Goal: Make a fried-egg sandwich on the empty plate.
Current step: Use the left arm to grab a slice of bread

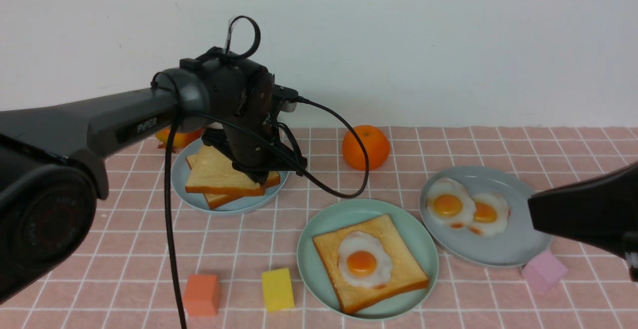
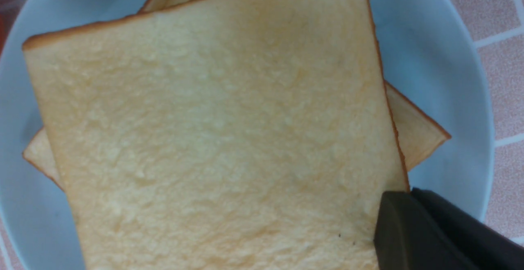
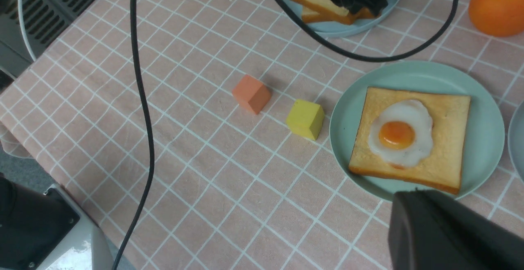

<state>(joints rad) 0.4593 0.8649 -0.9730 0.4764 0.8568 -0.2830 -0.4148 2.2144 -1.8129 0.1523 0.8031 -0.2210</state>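
Note:
The mint-green plate (image 1: 319, 229) sits front centre and holds one toast slice (image 1: 398, 269) with a fried egg (image 1: 363, 261) on top; it also shows in the right wrist view (image 3: 487, 139). Two plain toast slices lie stacked on the pale blue plate (image 1: 234, 207) at the back left. My left gripper (image 1: 260, 177) is down at the right edge of the top slice (image 2: 225, 131), with its jaws closed on that edge (image 2: 393, 204). My right gripper (image 1: 536, 212) hovers shut and empty high on the right, in front of the plates.
The grey-blue plate (image 1: 503, 249) on the right holds two fried eggs (image 1: 448, 204). An orange (image 1: 366, 147) sits at the back. An orange cube (image 1: 202, 294), a yellow cube (image 1: 277, 289) and a pink cube (image 1: 544, 270) lie near the front. My left arm's cable (image 1: 344, 189) droops over the cloth.

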